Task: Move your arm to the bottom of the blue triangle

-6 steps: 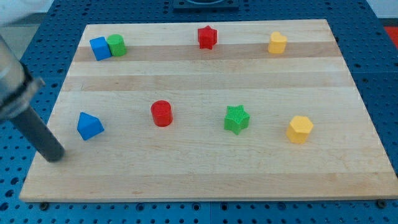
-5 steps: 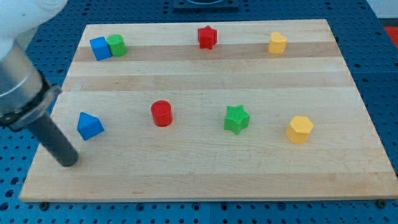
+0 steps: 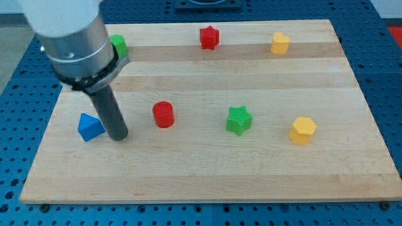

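Swinging in from the surface's (image 3: 352,182) left edge, my tip (image 3: 119,135) now sits just right of the blue triangle (image 3: 90,127), near the red cylinder (image 3: 162,114). No jaws here, only a rod. Overshot rightward; probably needs dropping below the triangle.

The blue triangle (image 3: 90,127) lies flat on the wooden board at the view's left, near the left edge and toward the bottom half; it is a small solid prism, its point facing the view's top
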